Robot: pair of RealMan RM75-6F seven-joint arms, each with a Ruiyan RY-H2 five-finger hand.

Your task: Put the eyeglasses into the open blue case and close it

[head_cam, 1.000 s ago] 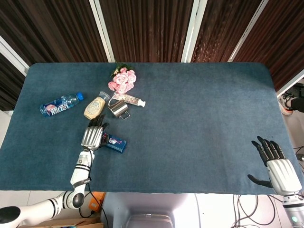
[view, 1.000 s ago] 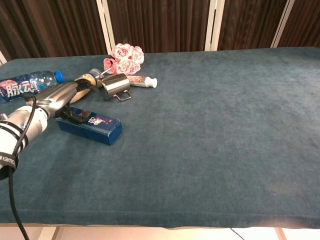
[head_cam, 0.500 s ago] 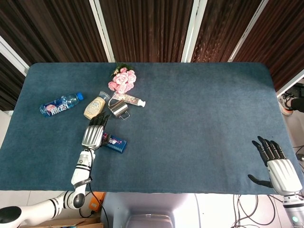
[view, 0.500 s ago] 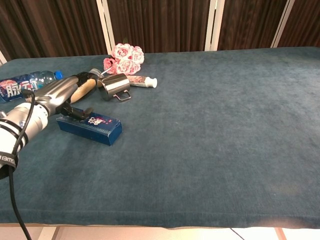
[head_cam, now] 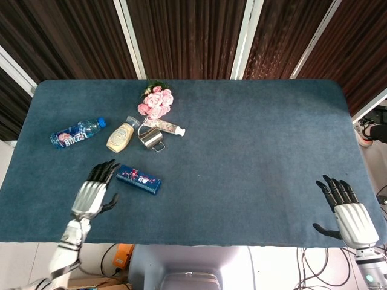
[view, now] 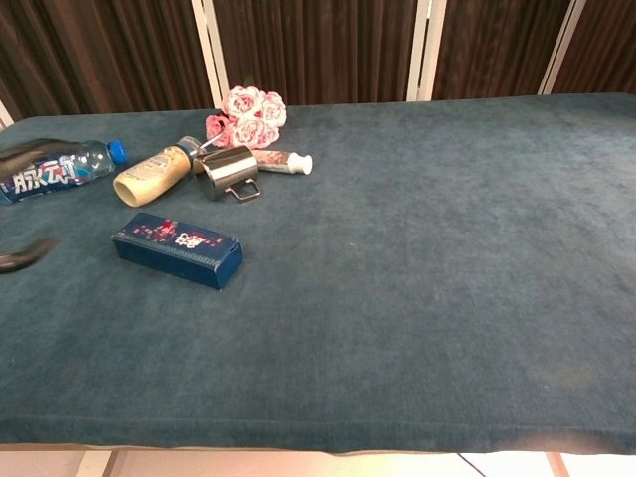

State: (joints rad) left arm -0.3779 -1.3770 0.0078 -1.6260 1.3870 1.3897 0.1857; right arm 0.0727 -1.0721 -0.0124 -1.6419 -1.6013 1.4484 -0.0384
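A long blue box (head_cam: 138,179) with a pink print lies shut and flat on the dark blue table (head_cam: 242,151), left of centre; the chest view shows the blue box (view: 179,248) too. I see no eyeglasses in either view. My left hand (head_cam: 91,193) hovers just left of the box and apart from it, fingers spread and empty. Only blurred dark fingertips (view: 25,254) of it reach the chest view's left edge. My right hand (head_cam: 346,212) sits at the table's front right corner, fingers spread, holding nothing.
Behind the box lie a water bottle (head_cam: 77,133), a beige sauce bottle (head_cam: 123,136), a metal cup (head_cam: 151,139), a small tube (head_cam: 169,127) and pink flowers (head_cam: 156,101). The table's front edge (view: 318,437) runs close below both hands.
My left hand has pulled back off the blue box toward the front left and spread its fingers. The box stays where it was. My right hand barely shifted.
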